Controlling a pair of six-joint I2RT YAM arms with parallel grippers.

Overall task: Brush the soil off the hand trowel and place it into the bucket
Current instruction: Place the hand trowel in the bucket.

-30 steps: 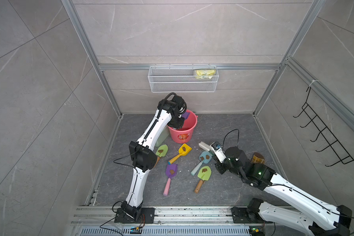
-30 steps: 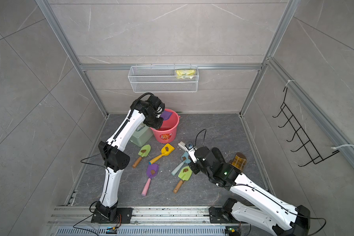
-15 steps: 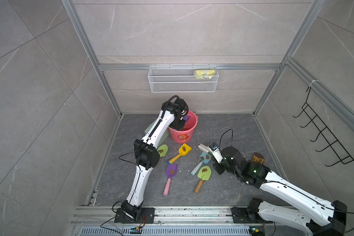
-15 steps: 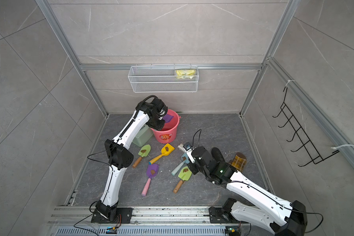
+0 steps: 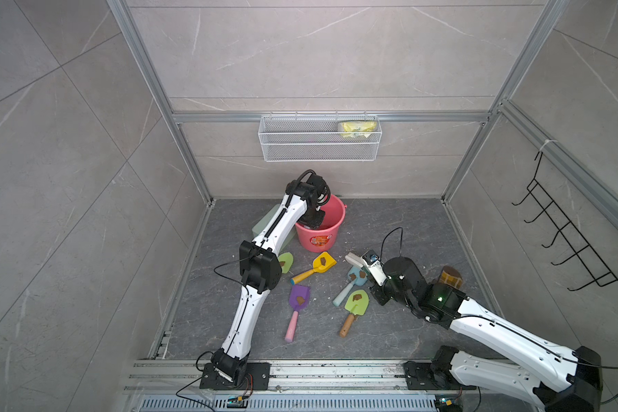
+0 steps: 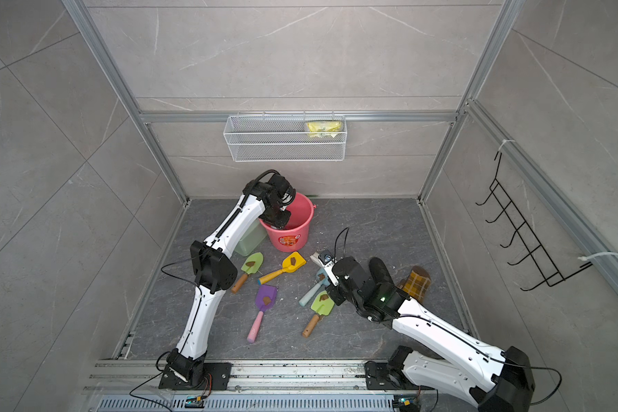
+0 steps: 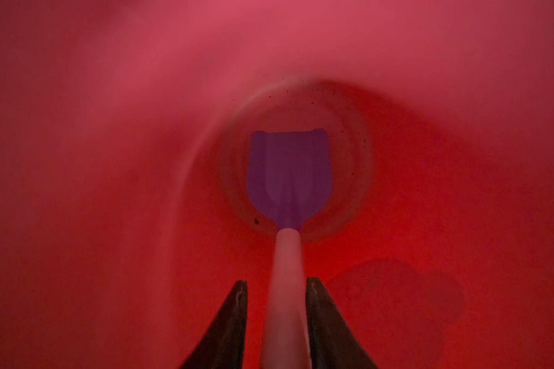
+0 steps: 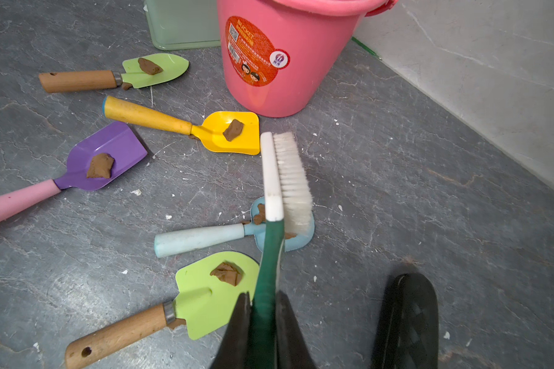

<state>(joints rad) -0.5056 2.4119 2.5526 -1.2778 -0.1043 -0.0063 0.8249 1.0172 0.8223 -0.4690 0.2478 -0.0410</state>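
Grey all round here. The back wall (image 5: 318, 53) is big pale stone-look tiles with thin white veins, softly and evenly lit. On it, under a silver crossbar (image 5: 229, 117), hangs the white wire basket (image 5: 300, 149), with a yellow packet (image 5: 357, 128) tucked in its right end. Below the basket the floor (image 5: 389, 221) is dark slate-grey, veined and flecked with pale specks. On either side of the basket, silver posts (image 5: 157, 100) run up the corners. Right of the basket, a black hook rack (image 5: 571, 242) hangs on the side wall, with a white tie (image 5: 547, 143) at its top. Far below the basket, at the near edge, a metal track (image 5: 336, 371) crosses, with a slotted grille (image 5: 318, 405) just beyond.
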